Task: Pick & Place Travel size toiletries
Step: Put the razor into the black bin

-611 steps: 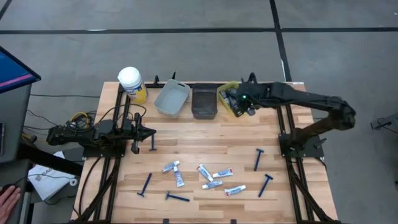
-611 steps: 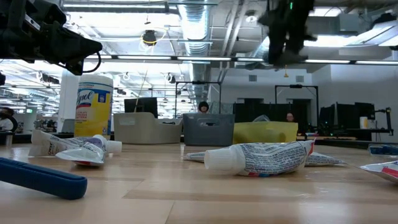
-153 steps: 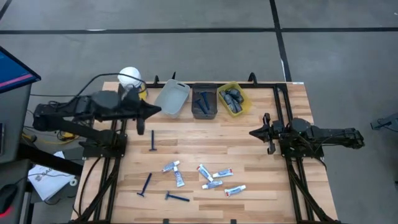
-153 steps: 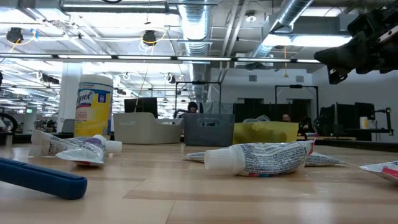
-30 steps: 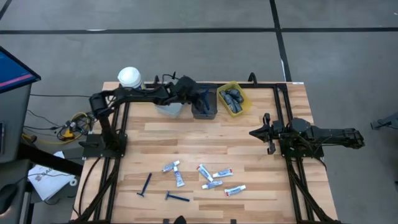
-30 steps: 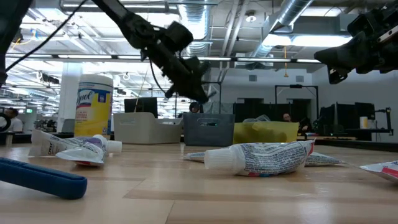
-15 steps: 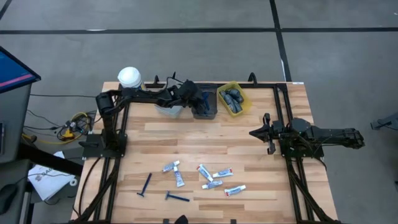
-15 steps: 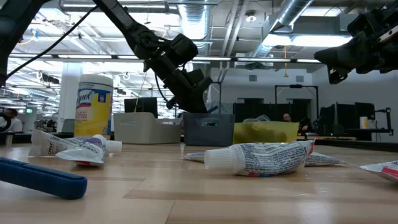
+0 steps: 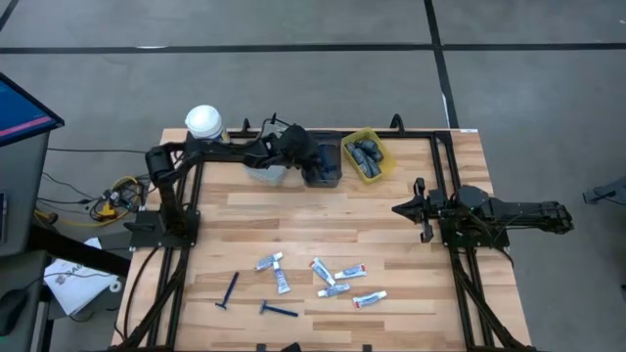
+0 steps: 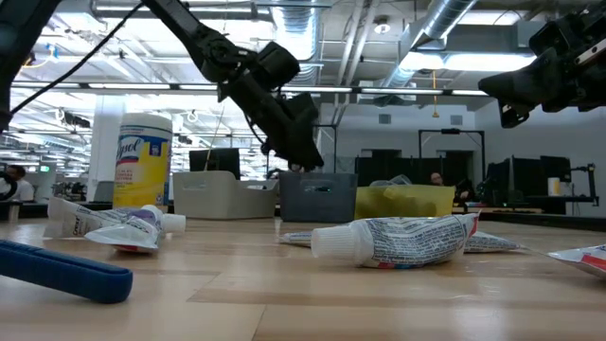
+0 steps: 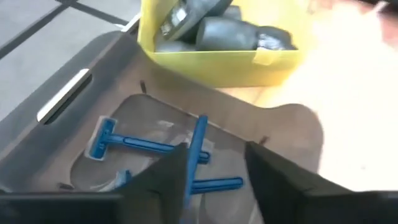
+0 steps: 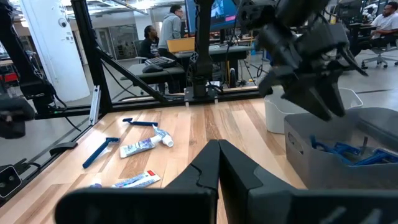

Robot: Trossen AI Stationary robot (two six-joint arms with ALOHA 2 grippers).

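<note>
A large open-plan robotics lab: exposed ceiling ducts [image 10: 312, 38] and strip lighting run overhead, rows of monitors [image 10: 379, 166] and workstations fill the background where seated people [image 12: 152, 40] work, and a wooden desk [image 9: 391, 244] stands on grey concrete floor [image 9: 293, 88].

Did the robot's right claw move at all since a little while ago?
No. The right gripper sits shut at the same spot over the table's right side, beside the yellow bin's near corner, as it did five seconds ago.
</note>
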